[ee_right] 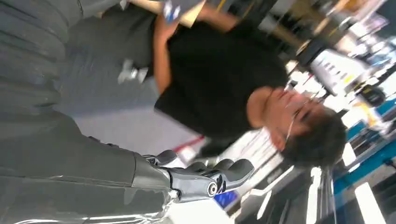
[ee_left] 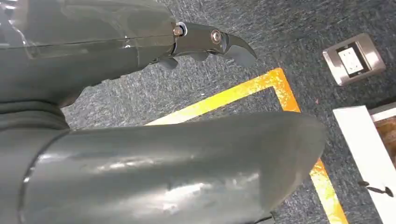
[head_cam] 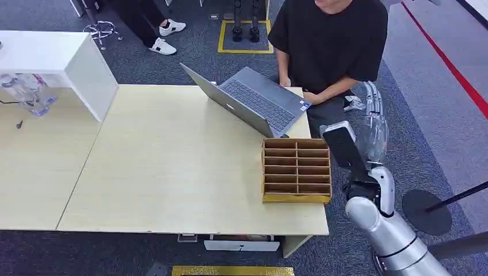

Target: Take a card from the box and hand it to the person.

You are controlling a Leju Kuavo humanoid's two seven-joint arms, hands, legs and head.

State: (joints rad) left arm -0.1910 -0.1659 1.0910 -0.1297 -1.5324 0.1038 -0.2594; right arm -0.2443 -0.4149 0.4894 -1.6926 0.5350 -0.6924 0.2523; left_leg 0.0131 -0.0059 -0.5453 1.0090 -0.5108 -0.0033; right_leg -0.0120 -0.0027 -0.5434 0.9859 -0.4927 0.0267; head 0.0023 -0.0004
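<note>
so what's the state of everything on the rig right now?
laptop: open, on the table's far edge in front of the person.
cardboard divider box: on the table, compartments facing up; cards too small to make out.
right robot hand: up off the table beside the box, toward the person; it holds no card.
left robot hand: over the carpet, fingers apart, holding nothing.

right arm (head_cam: 380, 224) raised, right hand (head_cam: 371, 123) held up empty with fingers (ee_right: 229, 170) apart.
</note>
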